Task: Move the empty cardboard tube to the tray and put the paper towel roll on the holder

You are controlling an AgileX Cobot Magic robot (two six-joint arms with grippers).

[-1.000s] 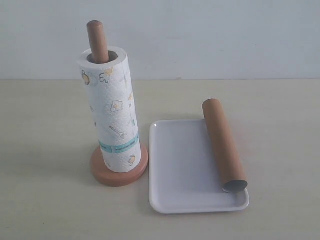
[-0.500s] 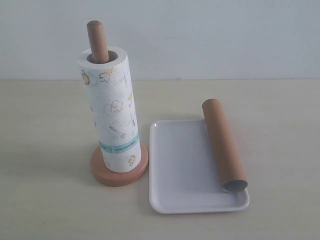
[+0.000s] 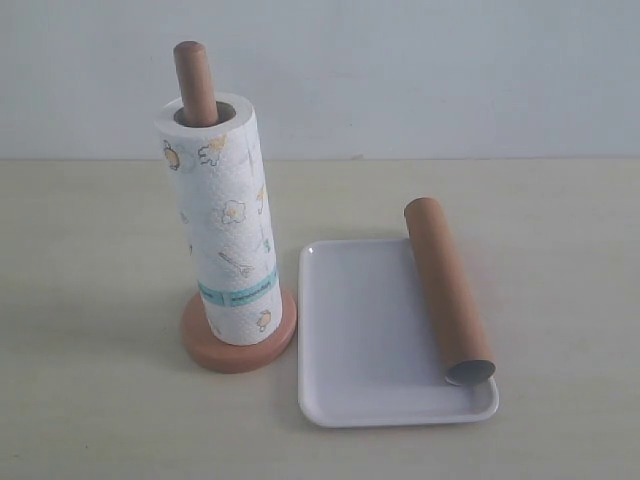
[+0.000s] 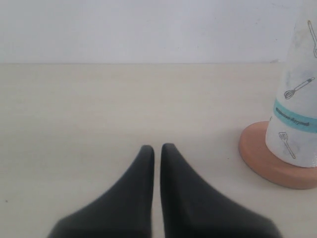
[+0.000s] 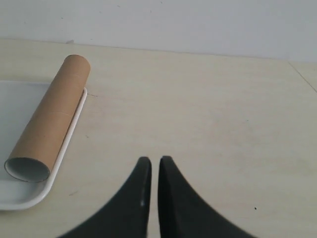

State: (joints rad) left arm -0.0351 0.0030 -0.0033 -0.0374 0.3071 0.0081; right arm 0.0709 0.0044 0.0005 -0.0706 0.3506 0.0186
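Observation:
The paper towel roll (image 3: pixel 220 225) stands threaded on the holder (image 3: pixel 238 347), whose pole (image 3: pixel 193 80) sticks out of its top. The empty cardboard tube (image 3: pixel 447 290) lies along the right side of the white tray (image 3: pixel 365 340), partly resting on its rim. Neither gripper shows in the exterior view. In the left wrist view my left gripper (image 4: pixel 157 148) is shut with nothing in it, apart from the roll (image 4: pixel 295 114) and the holder base (image 4: pixel 267 161). In the right wrist view my right gripper (image 5: pixel 152 161) is shut and empty, away from the tube (image 5: pixel 49 119) and the tray (image 5: pixel 22 198).
The things stand on a pale beige tabletop (image 3: pixel 100 240) in front of a plain white wall (image 3: pixel 400 70). Nothing else is on the table.

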